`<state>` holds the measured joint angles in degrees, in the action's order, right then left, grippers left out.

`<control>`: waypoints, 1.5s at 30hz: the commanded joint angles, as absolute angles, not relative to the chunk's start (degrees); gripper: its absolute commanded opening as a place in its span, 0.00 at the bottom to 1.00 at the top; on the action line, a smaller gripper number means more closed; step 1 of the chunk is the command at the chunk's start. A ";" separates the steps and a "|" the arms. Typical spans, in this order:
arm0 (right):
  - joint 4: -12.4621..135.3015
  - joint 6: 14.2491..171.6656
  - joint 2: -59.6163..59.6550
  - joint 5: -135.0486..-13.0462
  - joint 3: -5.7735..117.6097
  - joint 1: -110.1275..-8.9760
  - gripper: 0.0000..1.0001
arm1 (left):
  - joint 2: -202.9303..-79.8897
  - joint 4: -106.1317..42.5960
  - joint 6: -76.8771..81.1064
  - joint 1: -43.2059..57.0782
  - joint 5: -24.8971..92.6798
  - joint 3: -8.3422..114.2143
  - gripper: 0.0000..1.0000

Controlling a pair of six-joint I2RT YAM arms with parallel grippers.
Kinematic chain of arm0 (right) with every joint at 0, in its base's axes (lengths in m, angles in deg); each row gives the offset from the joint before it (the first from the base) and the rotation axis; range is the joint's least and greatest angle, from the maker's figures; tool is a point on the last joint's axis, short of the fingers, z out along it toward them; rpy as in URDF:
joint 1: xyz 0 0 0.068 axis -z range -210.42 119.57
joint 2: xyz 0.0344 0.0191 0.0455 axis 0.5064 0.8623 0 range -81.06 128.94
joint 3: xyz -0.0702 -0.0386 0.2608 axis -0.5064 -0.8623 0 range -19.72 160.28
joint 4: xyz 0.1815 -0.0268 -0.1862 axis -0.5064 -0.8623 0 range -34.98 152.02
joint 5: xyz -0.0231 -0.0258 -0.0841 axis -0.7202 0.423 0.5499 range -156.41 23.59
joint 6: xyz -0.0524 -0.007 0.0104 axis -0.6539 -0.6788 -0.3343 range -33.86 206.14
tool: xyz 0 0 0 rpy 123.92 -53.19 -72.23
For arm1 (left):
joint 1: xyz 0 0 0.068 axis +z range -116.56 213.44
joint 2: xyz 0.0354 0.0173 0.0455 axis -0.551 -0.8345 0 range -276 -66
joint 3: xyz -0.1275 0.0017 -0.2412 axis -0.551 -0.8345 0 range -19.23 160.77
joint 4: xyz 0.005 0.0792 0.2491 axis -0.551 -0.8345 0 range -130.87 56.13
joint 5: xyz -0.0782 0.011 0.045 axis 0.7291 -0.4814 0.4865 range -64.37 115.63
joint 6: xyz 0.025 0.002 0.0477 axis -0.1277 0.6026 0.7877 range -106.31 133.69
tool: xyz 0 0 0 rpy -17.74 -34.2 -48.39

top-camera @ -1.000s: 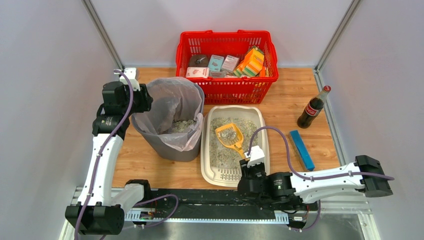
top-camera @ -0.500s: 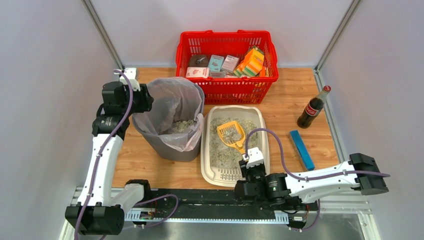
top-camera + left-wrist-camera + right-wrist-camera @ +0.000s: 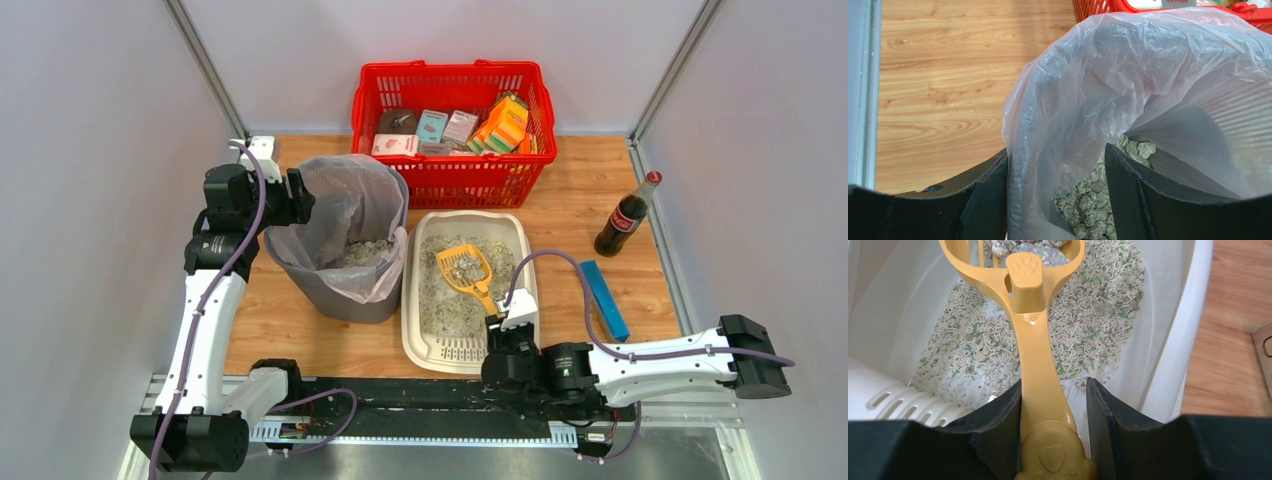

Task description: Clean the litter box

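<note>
The cream-white litter box lies in the middle of the table, with its grate end near me and granules inside; its wall also shows in the right wrist view. A yellow scoop rests in it, its head loaded with clumps. My right gripper is shut on the scoop at the wide end of the handle. My left gripper is at the left rim of the grey bin. Its jaws stand open astride the clear bag, and the fold lies against the left finger.
Greenish clumps lie in the bagged bin. A red mesh basket of boxes stands at the back. A cola bottle and a blue bar are to the right of the tray. Grey walls close in on both sides.
My left jaws have spread wider around the bag's rim. The right gripper and scoop shifted slightly, the scoop head edging toward the tray's right side.
</note>
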<state>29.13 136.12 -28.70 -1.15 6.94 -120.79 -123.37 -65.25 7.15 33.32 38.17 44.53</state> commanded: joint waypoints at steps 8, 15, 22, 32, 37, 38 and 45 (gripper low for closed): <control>34.94 128.99 -24.04 -5.70 11.37 -119.46 0.00 | -121.29 -65.69 6.14 33.08 39.52 42.56 0.74; 42.42 123.58 -25.61 -10.24 10.16 -118.14 0.00 | -117.77 -64.02 6.31 33.08 35.74 41.06 0.76; 44.18 122.65 -31.40 -12.94 7.56 -115.68 0.00 | -117.51 -63.76 6.14 33.08 37.14 41.23 0.76; 40.09 123.20 -29.22 -13.62 9.61 -113.92 0.00 | -115.84 -62.44 5.26 33.08 36.97 41.15 0.76; 48.15 119.32 -29.55 -21.20 7.19 -111.64 0.00 | -112.41 -59.46 4.91 33.08 35.48 40.01 0.76; 47.35 119.71 -28.34 -21.75 7.44 -111.64 0.00 | -112.15 -59.27 5.08 33.17 35.47 40.18 0.77; 46.69 117.88 -27.45 -21.71 8.86 -109.88 0.00 | -111.18 -58.92 5.43 33.08 35.21 41.14 0.77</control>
